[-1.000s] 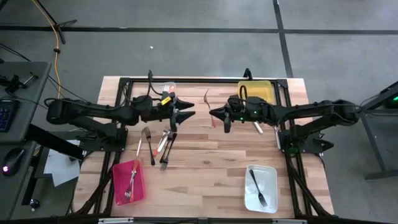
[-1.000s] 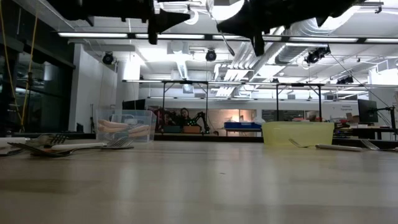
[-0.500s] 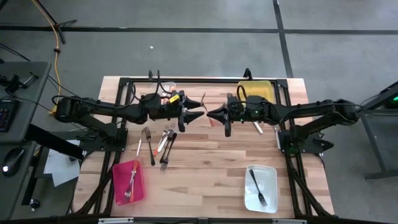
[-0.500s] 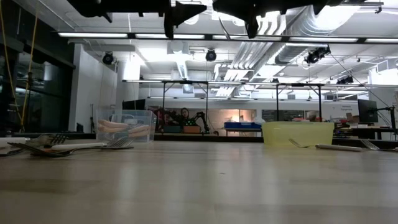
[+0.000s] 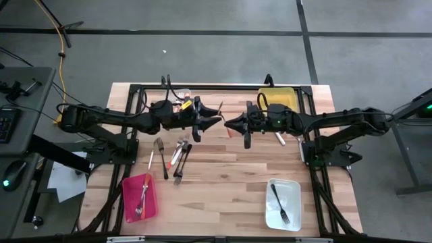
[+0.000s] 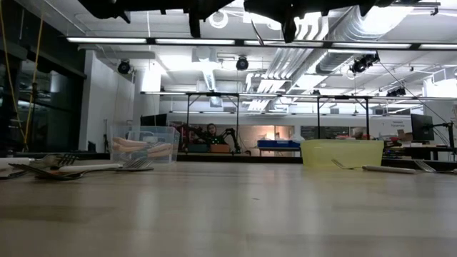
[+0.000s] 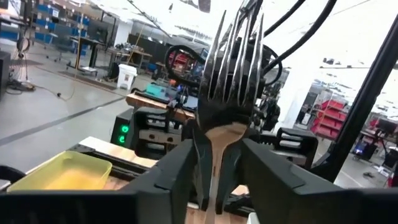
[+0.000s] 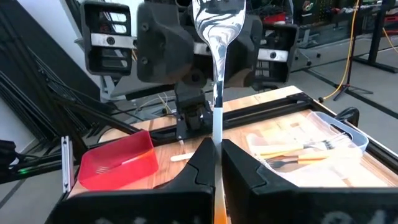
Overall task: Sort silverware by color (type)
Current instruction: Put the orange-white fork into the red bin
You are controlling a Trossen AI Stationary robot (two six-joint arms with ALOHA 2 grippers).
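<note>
My right gripper point(image 5: 228, 123) is over the middle of the table, shut on an orange-handled fork point(image 8: 217, 93). My left gripper point(image 5: 219, 119) faces it from the left and is open. Its fingers point(image 7: 180, 168) stand close on either side of that fork's neck point(image 7: 219, 146), just below the tines point(image 7: 231, 62). I cannot tell whether they touch it. A loose pile of forks point(image 5: 175, 154) lies flat on the table in front of the left arm, and it also shows in the low view point(image 6: 71, 168). My right gripper pinches the fork between its two fingers where the metal neck meets the orange handle point(image 8: 215, 158). The fingers lie across the fork. The fork is lifted clear, high above the table, with its head point(image 8: 217, 18) standing out beyond the fingers toward the left gripper.
A red bin point(image 5: 128, 202) with a fork is at the near left, and a white bin point(image 5: 291, 214) with a dark fork at the near right. At the far edge are a yellow bin point(image 5: 277, 98) and a clear bin point(image 6: 143, 146) of orange-handled utensils. A white utensil point(image 5: 280, 138) lies near the right arm.
My left gripper has moved toward the table's right, closing the distance to the right gripper until its fingers flank the held fork. The right gripper and the fork have shifted slightly left, toward it.
</note>
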